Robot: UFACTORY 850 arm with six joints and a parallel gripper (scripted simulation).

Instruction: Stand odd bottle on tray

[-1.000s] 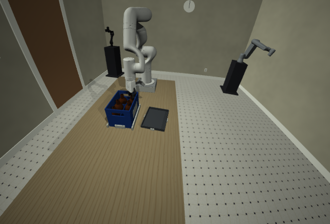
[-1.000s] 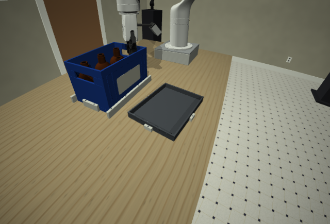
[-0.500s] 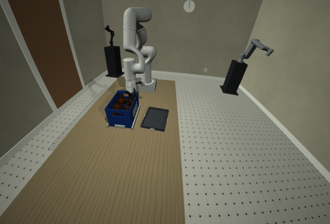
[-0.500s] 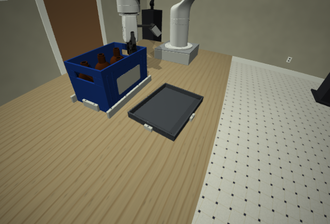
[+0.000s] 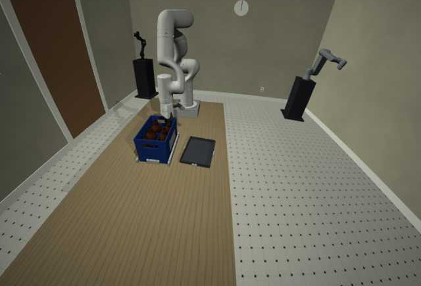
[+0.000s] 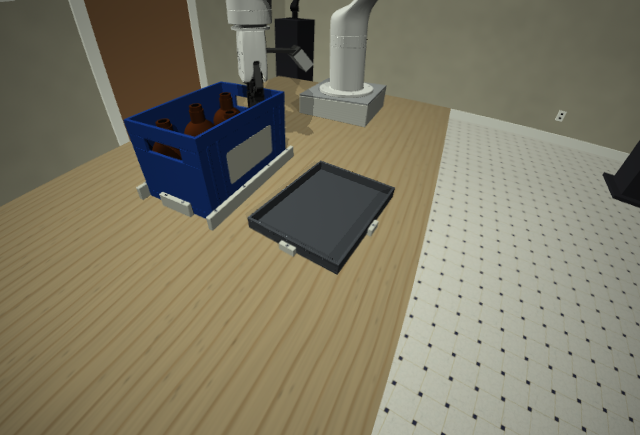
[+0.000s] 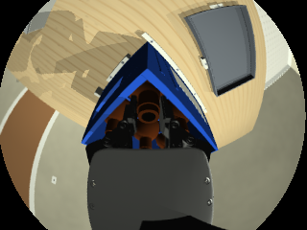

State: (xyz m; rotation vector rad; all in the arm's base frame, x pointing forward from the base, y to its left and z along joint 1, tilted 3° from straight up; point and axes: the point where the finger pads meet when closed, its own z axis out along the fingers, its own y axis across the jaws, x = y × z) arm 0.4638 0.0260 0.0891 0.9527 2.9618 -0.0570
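Note:
A blue crate (image 6: 206,146) stands on the wooden floor strip and holds several brown bottles, among them one at the left (image 6: 164,130), one in the middle (image 6: 196,119) and one behind it (image 6: 225,105). My gripper (image 6: 254,90) reaches down into the crate's far right corner. In the wrist view the gripper (image 7: 149,130) has its fingers closed on either side of the neck of a brown bottle (image 7: 148,113), whose round mouth shows between them. That bottle still stands in the crate. The dark grey tray (image 6: 321,211) lies empty to the right of the crate.
White stop blocks (image 6: 175,203) and a white rail (image 6: 250,187) line the crate's base. The arm's base block (image 6: 342,102) stands behind the tray. Two black pedestals with small arms (image 5: 144,75) (image 5: 298,97) stand far off by the walls.

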